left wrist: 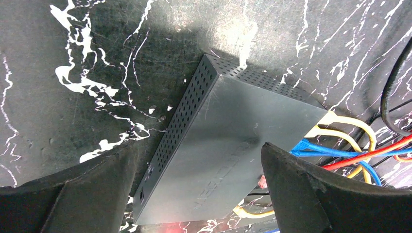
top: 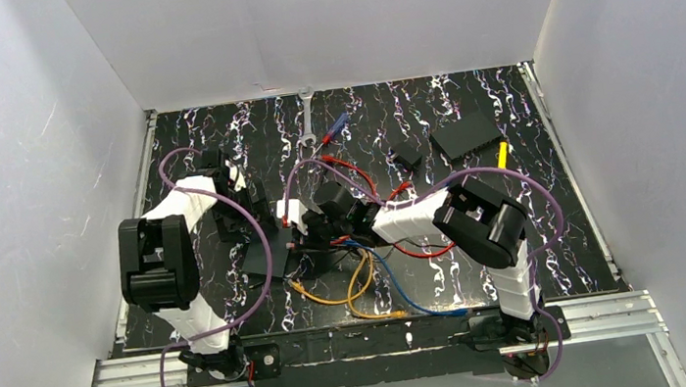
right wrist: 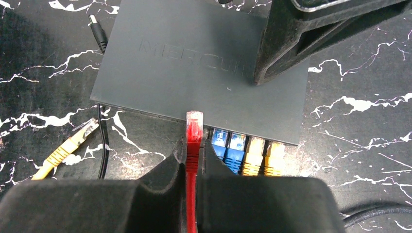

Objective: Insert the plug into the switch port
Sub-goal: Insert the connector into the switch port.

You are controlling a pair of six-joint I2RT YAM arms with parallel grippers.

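From above, the left arm point(top: 179, 214) and the right arm point(top: 440, 211) fold inward over the black marbled table point(top: 525, 260).

In the left wrist view, the left gripper point(left wrist: 199, 150) has its fingers spread on either side of the matte switch point(left wrist: 228, 131), whose side wall is perforated.

In the right wrist view, the right gripper point(right wrist: 193, 160) pinches the red plug point(right wrist: 194, 127) by its boot. The tip, just ahead of the fingertips, sits at the port edge below the embossed letters "MERCU", beside blue plugs point(right wrist: 228, 145) and yellow plugs point(right wrist: 265, 155).

Your table point(top: 525, 260) is black marble-look with white veins. The switch point(left wrist: 233, 145) lies flat on it mid-frame in the top view, with loose cables point(top: 363, 288) sprawled just below. There's a wrench point(top: 307, 119) top centre, a black slab point(top: 466, 135) upper right, and a small black block point(top: 405, 155) just left of that.
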